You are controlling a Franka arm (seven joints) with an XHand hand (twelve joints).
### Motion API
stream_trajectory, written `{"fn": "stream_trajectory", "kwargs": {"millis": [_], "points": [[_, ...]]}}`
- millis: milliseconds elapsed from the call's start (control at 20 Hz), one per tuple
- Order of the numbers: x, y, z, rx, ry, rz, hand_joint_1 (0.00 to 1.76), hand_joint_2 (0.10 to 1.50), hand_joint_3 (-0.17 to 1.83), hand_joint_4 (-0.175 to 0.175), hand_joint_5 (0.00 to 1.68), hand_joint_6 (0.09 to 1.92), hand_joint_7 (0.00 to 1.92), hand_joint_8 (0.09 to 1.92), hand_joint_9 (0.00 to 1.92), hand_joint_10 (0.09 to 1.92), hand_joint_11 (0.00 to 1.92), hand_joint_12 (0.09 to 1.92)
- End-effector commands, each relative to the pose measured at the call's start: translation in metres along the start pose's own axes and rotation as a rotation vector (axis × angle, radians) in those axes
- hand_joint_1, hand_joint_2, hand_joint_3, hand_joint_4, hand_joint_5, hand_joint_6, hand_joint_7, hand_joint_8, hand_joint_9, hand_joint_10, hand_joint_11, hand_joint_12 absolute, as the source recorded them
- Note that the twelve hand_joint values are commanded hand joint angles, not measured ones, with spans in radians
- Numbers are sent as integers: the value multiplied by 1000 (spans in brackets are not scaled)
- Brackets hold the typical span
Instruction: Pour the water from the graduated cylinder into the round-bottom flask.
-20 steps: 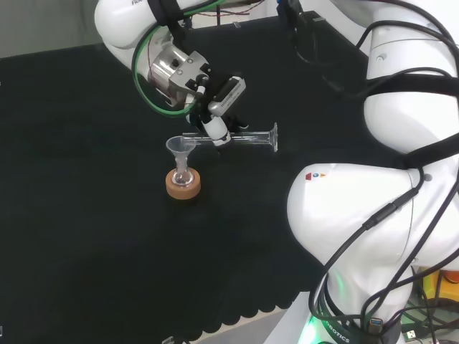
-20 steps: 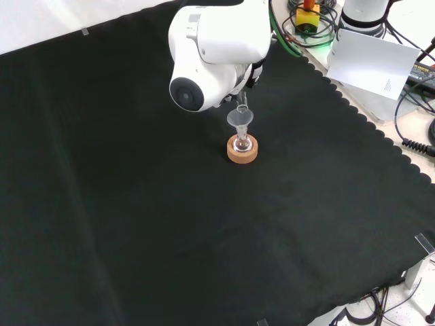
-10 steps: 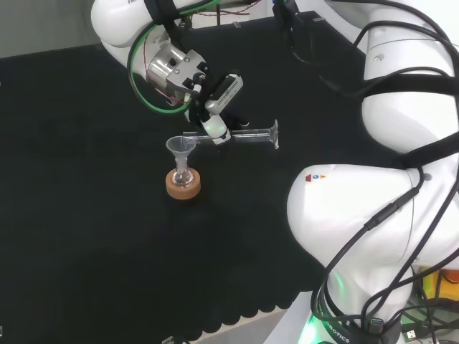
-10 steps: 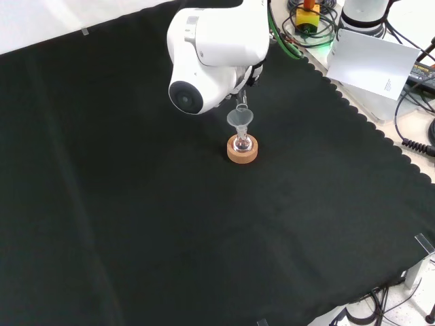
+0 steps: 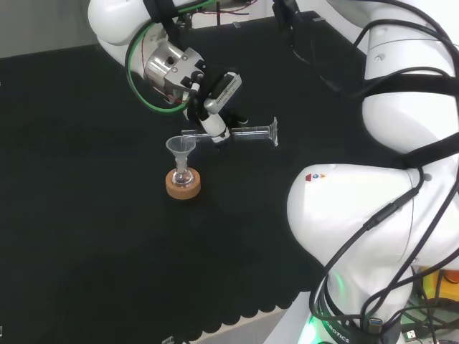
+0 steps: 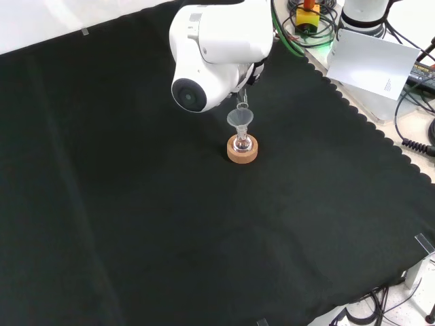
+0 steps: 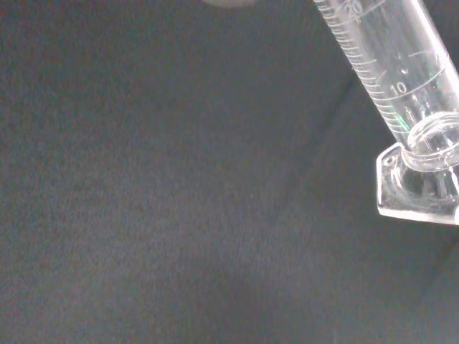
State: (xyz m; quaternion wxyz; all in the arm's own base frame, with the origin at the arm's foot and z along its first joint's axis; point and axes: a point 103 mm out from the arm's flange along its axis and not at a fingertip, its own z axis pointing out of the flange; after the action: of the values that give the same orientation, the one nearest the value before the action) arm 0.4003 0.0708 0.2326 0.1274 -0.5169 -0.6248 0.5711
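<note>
Since a second ago your hand (image 5: 214,115) has shifted slightly up and to the left in the head view, and the graduated cylinder (image 5: 240,132) it carries has gone with it, its foot now a touch higher in that view; flask and stand have kept their place. Item, nearest in the head view: the cork ring (image 5: 183,183), flat on the black cloth (image 5: 86,215), with the small round-bottom flask (image 5: 183,175) seated upright in it. Item: a clear funnel (image 5: 180,147) standing in the flask's neck, bowl upward. Item, just above and beyond the funnel: the cylinder, lying about level in the air, its mouth end at the funnel's rim on the left, its foot pointing right. Item: your hand, fingers curled round the cylinder's tube near its middle, holding it clear of the cloth. In the front view you see the cork ring (image 6: 242,151), flask (image 6: 241,143) and funnel (image 6: 240,119) just below the arm's big white link (image 6: 214,51), which covers the hand. In the wrist view the cylinder's graduated tube and foot (image 7: 419,172) hang over bare cloth (image 7: 158,186); whether water remains inside, you cannot tell.
</note>
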Motion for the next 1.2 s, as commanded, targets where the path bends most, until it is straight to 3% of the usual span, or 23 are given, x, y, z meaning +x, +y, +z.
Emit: {"fn": "stream_trajectory", "kwargs": {"millis": [50,350,750,1000,1200], "points": [[-1,0,0,-38,13,-9,1260,1108,0,-175,972,989,1014,980,1446,87,1158,849],[-1,2,2,-91,48,-40,1259,1108,0,-175,972,990,1013,981,1445,87,1156,848],[-11,5,9,-198,174,-93,1259,1109,0,-175,969,994,1011,985,1444,87,1154,849],[-25,4,12,-370,311,-127,1259,1110,1,-175,968,996,1010,987,1444,87,1154,849],[-33,6,11,-435,354,-168,1258,1110,1,-175,967,998,1008,989,1444,87,1153,849]]}}
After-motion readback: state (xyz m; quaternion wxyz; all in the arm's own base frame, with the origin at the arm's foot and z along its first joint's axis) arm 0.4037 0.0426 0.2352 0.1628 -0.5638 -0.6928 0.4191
